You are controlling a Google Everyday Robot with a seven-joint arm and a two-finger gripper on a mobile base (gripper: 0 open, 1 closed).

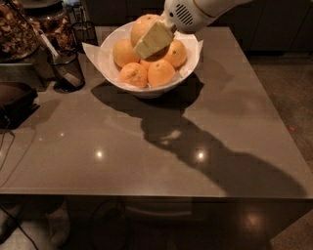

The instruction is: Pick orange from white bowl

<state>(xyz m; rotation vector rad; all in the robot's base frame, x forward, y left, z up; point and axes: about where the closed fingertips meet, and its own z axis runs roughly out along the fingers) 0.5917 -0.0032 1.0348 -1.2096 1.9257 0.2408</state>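
Note:
The white bowl (188,62) stands at the back middle of the grey table (146,146) and holds six oranges. The largest orange (142,25) sits at the top back of the pile, above the five smaller oranges (160,72). My gripper (152,40) reaches down from the top right into the bowl, its cream-coloured end lying against the front right side of the largest orange. The white wrist (188,14) is just above the bowl's rim. The orange's right side is hidden behind the gripper.
A black wire-mesh cup (67,71) with a utensil in it stands left of the bowl. Containers of brown food (17,31) are at the back left. A dark object (14,100) lies at the table's left edge. The arm's shadow (205,156) crosses the table.

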